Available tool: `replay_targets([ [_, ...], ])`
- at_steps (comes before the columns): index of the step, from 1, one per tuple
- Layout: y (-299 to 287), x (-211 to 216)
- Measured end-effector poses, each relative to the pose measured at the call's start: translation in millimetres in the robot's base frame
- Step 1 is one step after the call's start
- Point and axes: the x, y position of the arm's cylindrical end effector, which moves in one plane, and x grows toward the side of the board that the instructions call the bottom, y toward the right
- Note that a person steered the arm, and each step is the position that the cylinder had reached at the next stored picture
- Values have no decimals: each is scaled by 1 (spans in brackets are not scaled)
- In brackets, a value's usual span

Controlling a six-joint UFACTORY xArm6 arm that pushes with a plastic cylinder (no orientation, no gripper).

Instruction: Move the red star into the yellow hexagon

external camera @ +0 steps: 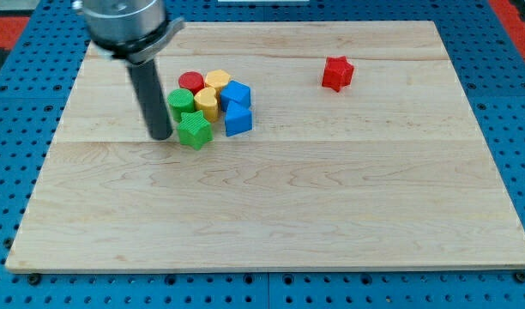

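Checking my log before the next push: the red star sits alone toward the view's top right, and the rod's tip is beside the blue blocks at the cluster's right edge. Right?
Not quite. The camera view shows my tip at the cluster's left edge, beside the green star, not the blue blocks. The red star does sit alone toward the view's top right.

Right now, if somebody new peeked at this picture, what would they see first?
Probably the big dark rod coming down from the view's top left, with my tip resting just left of a tight bunch of coloured blocks. That bunch holds a green star, a yellow hexagon, a red cylinder and blue blocks. Then the red star, all alone toward the view's upper right of the wooden board.
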Motion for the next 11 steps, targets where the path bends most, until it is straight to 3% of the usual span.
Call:
replay_targets([
  [1, 11, 62],
  [3, 53, 1],
  [5, 193, 43],
  [6, 276, -36],
  [7, 283, -102],
  [8, 238, -146],
  [9, 320, -182],
  [10, 320, -200],
  [11, 248, -189],
])
